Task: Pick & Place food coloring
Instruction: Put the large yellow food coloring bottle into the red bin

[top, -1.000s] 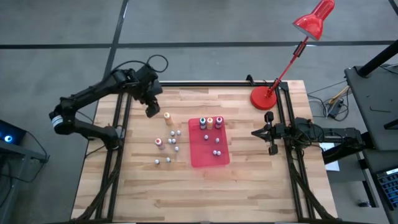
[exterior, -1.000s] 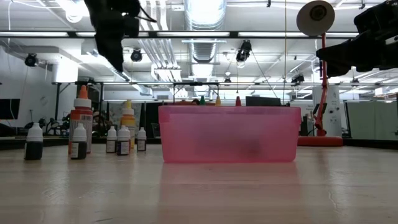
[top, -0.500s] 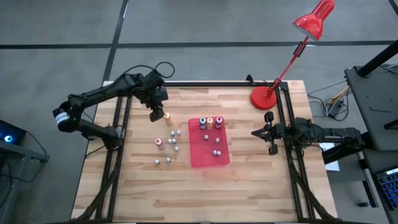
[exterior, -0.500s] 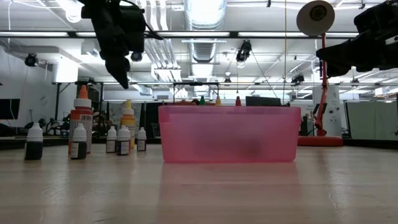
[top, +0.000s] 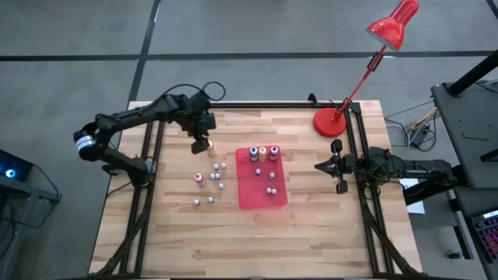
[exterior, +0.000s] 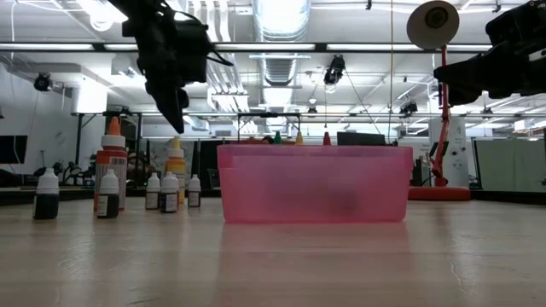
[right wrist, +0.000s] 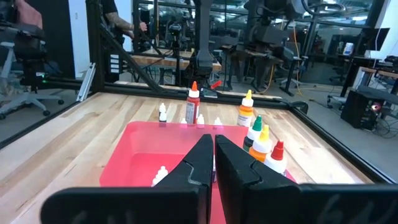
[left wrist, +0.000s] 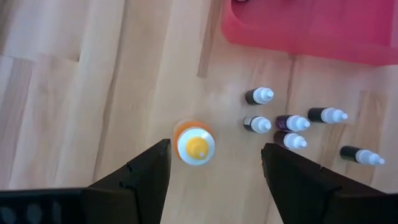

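Low view, nearest row: small dark dropper bottles with white caps (exterior: pixel 47 194) stand on the wooden table (exterior: pixel 273 264) beside a taller red-labelled bottle with an orange tip (exterior: pixel 111 175). Just beside this group sits the pink-red tray (exterior: pixel 311 183), its wall hiding all but a few coloured bottle tips from this side. From above, the tray (top: pixel 261 190) holds three taller bottles in a row at its far end (top: pixel 263 153) and a few tiny white-capped ones nearer the middle (top: pixel 271 183).

Loose food coloring bottles (top: pixel 214 180) are scattered on the table left of the tray, some of them close together. The orange bottle (left wrist: pixel 195 143), upright with a yellow tip and white collar, stands apart at the far side of that cluster.

Left gripper (top: pixel 201 142) hangs over the orange bottle, fingers (left wrist: pixel 140 180) spread wide, one on each side of it, not touching; nothing held. Nearest neighbours are two small dark bottles (left wrist: pixel 259 109), near but outside the fingers.

Right gripper (top: pixel 333 165) waits at the table's right edge, fingers (right wrist: pixel 198 163) pressed together, empty.

Red desk lamp (top: pixel 333 120) stands at the far right corner.
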Robot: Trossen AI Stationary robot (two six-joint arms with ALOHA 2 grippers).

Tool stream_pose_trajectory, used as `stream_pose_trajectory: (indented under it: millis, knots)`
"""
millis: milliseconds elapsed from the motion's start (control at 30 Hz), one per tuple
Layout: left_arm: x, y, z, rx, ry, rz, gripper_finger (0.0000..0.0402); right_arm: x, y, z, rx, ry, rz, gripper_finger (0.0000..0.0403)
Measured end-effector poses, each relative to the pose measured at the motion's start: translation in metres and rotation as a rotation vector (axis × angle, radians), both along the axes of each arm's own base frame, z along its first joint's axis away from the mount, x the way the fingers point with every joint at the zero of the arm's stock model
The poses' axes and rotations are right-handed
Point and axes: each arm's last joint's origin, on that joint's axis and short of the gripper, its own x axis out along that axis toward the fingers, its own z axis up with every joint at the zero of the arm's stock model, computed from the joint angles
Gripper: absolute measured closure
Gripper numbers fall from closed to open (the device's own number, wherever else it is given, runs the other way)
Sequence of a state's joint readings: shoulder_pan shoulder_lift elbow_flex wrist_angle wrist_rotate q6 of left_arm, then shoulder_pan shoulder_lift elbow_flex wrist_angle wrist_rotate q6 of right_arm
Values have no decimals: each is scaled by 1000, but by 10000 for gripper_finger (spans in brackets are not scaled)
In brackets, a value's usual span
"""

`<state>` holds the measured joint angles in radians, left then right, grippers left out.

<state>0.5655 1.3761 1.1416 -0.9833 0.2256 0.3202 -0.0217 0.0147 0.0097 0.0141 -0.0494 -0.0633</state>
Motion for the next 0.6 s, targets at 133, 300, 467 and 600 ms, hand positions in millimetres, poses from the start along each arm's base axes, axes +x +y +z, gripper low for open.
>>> stream_pose_trajectory:
  millis: [133, 300, 467, 600]
  knots:
    - [4, 3, -5, -1, 17, -2, 180, 0, 0, 0, 0, 0, 0, 394]
    - [9, 6, -14, 1, 54, 5, 180, 0, 0, 0, 0, 0, 0, 394]
    - [12, 10, -22, 28, 105, 19, 180, 0, 0, 0, 1, 0, 0, 394]
    - [14, 12, -26, 20, 119, 19, 180, 0, 0, 0, 0, 0, 0, 394]
